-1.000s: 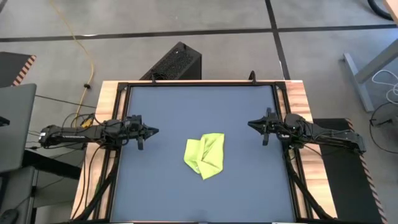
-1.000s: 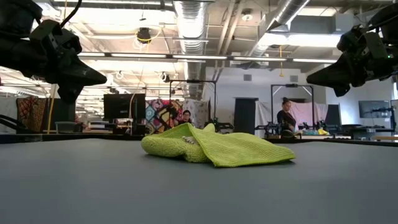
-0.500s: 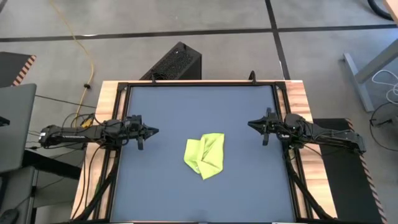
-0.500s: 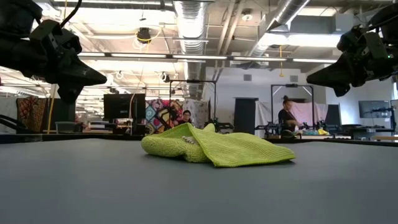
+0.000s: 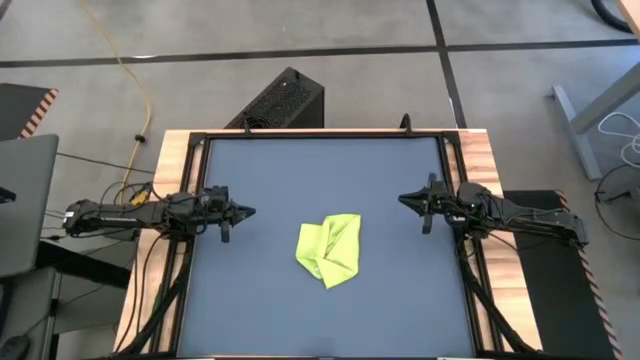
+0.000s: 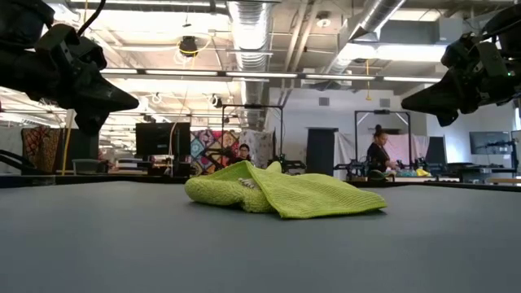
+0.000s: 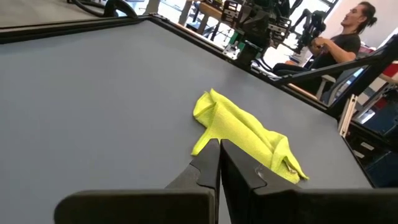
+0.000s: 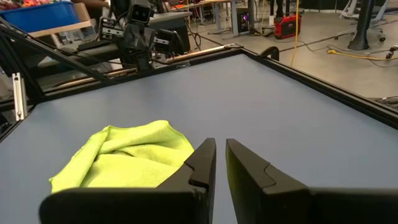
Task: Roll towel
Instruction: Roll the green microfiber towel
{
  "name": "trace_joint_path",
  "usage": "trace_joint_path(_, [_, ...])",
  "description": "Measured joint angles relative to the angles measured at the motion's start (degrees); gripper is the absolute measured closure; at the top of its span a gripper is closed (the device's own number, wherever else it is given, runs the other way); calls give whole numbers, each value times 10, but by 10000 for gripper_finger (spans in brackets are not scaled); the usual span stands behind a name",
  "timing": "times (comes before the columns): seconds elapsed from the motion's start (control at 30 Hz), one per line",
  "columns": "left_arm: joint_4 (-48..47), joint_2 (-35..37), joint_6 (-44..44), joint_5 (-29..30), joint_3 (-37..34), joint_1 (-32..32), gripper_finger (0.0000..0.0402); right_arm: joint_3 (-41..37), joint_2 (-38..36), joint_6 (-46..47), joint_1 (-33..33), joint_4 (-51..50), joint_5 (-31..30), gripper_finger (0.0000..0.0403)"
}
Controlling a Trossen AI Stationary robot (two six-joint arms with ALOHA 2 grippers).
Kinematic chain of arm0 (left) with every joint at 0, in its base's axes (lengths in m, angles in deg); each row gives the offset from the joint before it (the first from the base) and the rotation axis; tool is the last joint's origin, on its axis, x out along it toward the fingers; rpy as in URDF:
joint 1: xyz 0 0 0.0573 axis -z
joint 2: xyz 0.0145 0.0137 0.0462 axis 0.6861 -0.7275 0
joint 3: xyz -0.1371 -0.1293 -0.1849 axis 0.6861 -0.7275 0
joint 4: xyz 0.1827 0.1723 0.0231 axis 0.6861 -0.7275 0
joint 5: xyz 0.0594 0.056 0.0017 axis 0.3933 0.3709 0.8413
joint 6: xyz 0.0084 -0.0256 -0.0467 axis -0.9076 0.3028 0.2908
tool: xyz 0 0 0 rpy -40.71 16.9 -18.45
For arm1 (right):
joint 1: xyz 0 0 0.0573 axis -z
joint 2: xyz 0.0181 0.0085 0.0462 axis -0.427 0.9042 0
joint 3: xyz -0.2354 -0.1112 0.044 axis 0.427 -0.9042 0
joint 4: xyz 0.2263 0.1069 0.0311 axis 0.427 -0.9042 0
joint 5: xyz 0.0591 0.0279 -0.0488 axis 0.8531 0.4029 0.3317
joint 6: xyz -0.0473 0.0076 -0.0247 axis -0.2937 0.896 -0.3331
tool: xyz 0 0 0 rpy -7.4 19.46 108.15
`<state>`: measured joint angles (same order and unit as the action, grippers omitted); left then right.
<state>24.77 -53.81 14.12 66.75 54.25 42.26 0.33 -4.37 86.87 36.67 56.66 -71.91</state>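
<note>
The lime towel [image 5: 330,250] lies crumpled in a loose heap on the middle of the dark blue-grey table [image 5: 270,170], with folds lapping over one another. It also shows in the low view [image 6: 281,194] and in both wrist views [image 7: 249,134] [image 8: 124,158]. My left gripper [image 5: 250,211] hangs above the table's left side, shut and empty, pointing toward the towel. My right gripper [image 5: 403,200] hangs above the table's right side, slightly open and empty, pointing toward the towel. Both are well clear of the cloth.
A black rail frame [image 5: 320,134] and wooden borders edge the table. A black box [image 5: 280,100] stands on the floor beyond the far edge. Bare table surface lies all around the towel. People stand far off in the room behind [image 6: 378,155].
</note>
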Motion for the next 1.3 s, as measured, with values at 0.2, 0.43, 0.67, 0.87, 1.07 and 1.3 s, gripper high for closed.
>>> trace_joint_path(0.2, [1, -1, 107, 5, 0, 0, 401, 0, 0, 0, 0, 0, 0, 337])
trace_joint_path(0.43, [5, -10, 319, -5, 0, 6, 401, -4, 0, 3, 0, 35, -3, 337])
trace_joint_path(0.67, [196, -82, 212, 69, 0, 28, 401, -3, 18, 90, 11, 205, -58, 337])
trace_joint_path(0.87, [293, -211, 107, 72, 0, 24, 401, -2, 67, 317, 8, 268, -83, 337])
trace_joint_path(1.07, [363, -355, 48, -52, 8, 24, 401, -2, 165, 447, -21, 353, -94, 337])
trace_joint_path(1.3, [361, -513, -43, -101, 100, 31, 402, 5, 299, 360, -67, 487, -28, 337])
